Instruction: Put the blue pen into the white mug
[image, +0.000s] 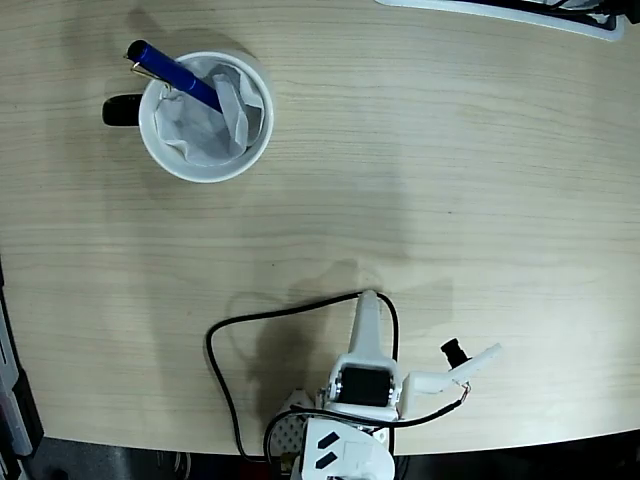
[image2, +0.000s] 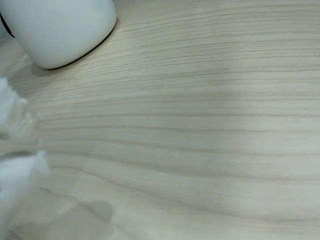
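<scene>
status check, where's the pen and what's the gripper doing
Gripper empty, away from mug; open or shut unclear. Pen in mug, leaning on rim, cap end sticking out. Nothing in the way.

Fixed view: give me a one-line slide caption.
Blue pen stands tilted in the white mug, top leaning over the rim; the gripper is folded back at the near table edge.

Wood-grain table (image: 450, 170) — white obj (image: 520, 12) at top edge.
</scene>
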